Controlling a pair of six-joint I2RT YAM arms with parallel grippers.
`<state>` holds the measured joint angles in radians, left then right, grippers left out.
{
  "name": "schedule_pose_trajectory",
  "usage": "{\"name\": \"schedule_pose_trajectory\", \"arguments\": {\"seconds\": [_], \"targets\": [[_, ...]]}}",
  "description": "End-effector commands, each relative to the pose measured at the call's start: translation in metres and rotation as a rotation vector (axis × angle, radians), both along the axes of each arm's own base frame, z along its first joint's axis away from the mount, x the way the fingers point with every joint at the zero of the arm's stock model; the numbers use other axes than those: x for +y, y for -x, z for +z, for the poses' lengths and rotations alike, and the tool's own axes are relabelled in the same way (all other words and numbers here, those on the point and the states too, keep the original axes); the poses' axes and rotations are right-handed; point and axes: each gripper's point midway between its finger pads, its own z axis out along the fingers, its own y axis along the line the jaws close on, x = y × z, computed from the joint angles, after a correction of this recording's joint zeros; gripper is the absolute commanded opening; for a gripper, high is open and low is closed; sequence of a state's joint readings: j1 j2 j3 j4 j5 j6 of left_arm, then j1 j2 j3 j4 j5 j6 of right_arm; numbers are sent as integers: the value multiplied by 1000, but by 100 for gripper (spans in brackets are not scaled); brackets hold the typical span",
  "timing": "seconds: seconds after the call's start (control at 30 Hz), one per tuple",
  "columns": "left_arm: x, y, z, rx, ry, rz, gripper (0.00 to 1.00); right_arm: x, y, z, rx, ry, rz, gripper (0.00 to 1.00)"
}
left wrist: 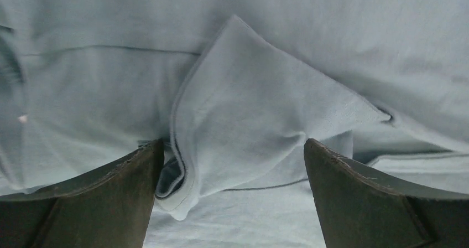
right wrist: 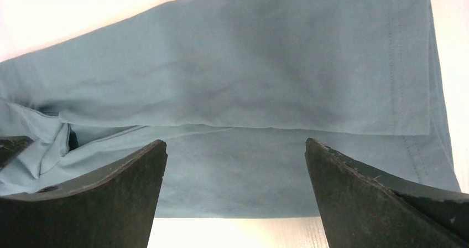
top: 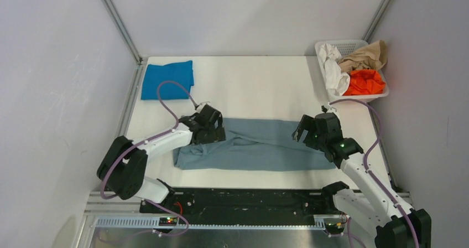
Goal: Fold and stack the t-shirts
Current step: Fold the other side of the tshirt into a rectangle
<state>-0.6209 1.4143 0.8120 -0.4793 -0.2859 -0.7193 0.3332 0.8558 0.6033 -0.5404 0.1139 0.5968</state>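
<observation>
A large dusty grey-blue t-shirt (top: 260, 148) lies folded into a long band across the middle of the white table (top: 260, 87). A brighter blue t-shirt (top: 167, 79) lies folded at the far left corner. My left gripper (top: 213, 130) hovers over the band's left part, open, with a loose sleeve flap (left wrist: 249, 115) lying between its fingers (left wrist: 127, 187) and not pinched. My right gripper (top: 303, 133) stands open over the band's right end; its view shows the shirt's near edge (right wrist: 238, 203) and hem (right wrist: 412, 93) below the spread fingers (right wrist: 365, 198).
A white basket (top: 319, 51) at the far right corner holds white (top: 333, 68), tan (top: 365, 57) and orange (top: 366, 82) cloth. Grey walls close in the table on three sides. A black rail (top: 243, 201) runs along the near edge.
</observation>
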Motion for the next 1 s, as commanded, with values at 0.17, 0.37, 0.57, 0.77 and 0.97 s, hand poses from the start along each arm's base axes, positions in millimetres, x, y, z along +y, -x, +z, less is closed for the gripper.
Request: {"name": "schedule_pose_trajectory", "arguments": {"seconds": [0.17,0.37,0.57,0.77,0.97], "targets": [[-55,49,7,-7,100,-332,100,-6,-1,5,-54,5,-2,100],[-59,101,1,32,135,-486,100,-10,3,-1,-38,18,-7,99],[-61,127,13,39,143,-552,100,-14,3,1,-49,26,-12,99],[-72,124,87,-184,272,-618,100,-17,3,3,-55,30,-23,99],[-41,44,126,-414,107,-283,100,-11,2,2,-58,-4,-3,99]]}}
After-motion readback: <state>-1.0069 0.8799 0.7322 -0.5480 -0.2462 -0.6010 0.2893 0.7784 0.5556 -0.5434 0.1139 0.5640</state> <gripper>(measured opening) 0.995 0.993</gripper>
